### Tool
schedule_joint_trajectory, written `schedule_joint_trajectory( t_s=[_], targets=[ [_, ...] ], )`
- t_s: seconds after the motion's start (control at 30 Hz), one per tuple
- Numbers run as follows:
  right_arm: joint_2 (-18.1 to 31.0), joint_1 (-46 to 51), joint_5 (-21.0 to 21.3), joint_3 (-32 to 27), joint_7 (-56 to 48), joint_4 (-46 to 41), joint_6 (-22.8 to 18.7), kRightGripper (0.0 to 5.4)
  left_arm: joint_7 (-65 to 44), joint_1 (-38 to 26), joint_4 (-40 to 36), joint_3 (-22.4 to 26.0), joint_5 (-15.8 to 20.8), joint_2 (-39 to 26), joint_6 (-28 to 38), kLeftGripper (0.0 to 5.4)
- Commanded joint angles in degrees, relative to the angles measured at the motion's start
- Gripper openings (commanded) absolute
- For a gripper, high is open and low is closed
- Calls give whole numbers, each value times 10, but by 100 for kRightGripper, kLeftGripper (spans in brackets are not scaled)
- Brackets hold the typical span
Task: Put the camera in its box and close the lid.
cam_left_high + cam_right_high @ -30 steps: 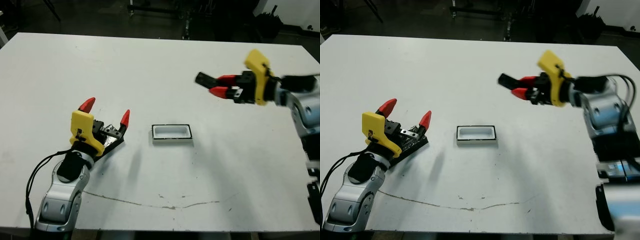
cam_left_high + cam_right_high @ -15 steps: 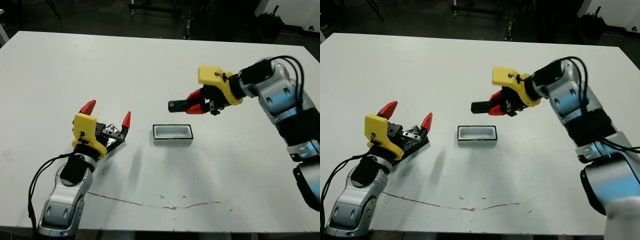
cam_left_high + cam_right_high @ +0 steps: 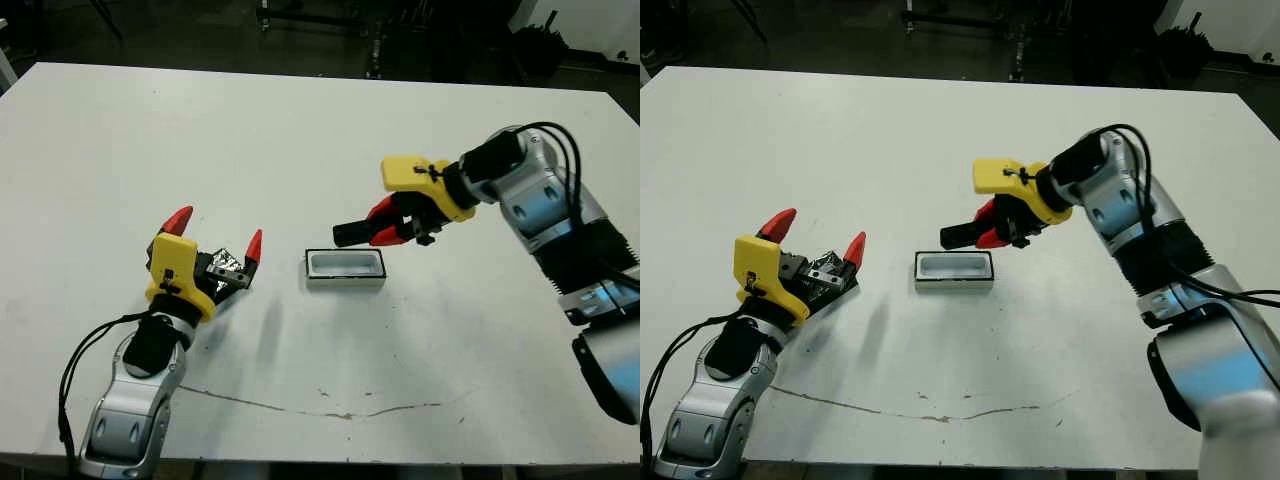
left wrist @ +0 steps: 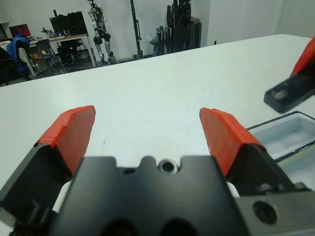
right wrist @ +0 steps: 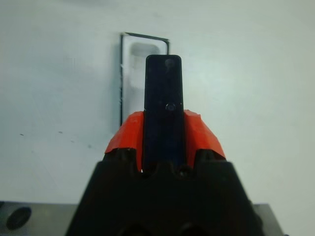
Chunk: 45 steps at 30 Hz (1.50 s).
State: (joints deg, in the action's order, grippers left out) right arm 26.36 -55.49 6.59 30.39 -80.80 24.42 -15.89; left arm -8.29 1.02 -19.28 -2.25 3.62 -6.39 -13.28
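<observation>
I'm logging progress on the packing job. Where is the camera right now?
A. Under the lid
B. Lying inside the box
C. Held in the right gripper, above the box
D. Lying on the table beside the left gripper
C: the right gripper is shut on the camera, holding it just above the box, whose white lining shows nothing inside.
</observation>
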Motion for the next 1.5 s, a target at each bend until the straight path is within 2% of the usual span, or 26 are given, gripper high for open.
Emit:
schedule_joint_trajectory(
  t_s=[0.03, 0.13, 0.3, 0.37, 0.87, 1.03, 1.23, 1.5],
  targets=[
    [-5, 7, -1, 6, -14, -14, -30, 167, 1, 6, 0, 0, -1, -1, -2, 540],
    [-8, 9, 7, 16, -17, -29, -45, 167, 2, 6, 0, -1, -2, 1, -4, 540],
    [-15, 16, 13, 31, -11, -64, -103, 167, -3, 7, 1, 1, 9, 4, -4, 540],
    [-15, 22, 17, 37, -5, -78, -113, 167, -3, 7, -1, 2, 15, 4, -9, 540],
    [-21, 34, 41, 55, 27, -85, -119, 167, -10, 13, -3, 1, 27, 2, -9, 540],
    [-18, 35, 38, 46, 37, -80, -103, 167, -9, 11, 1, 0, 29, 1, -4, 540],
    [-18, 30, 30, 33, 35, -70, -105, 167, -9, 9, 2, -2, 27, 1, -3, 540],
    [-17, 24, 38, 34, 31, -66, -108, 167, -7, 6, 7, -2, 27, 2, 3, 540]
  ],
)
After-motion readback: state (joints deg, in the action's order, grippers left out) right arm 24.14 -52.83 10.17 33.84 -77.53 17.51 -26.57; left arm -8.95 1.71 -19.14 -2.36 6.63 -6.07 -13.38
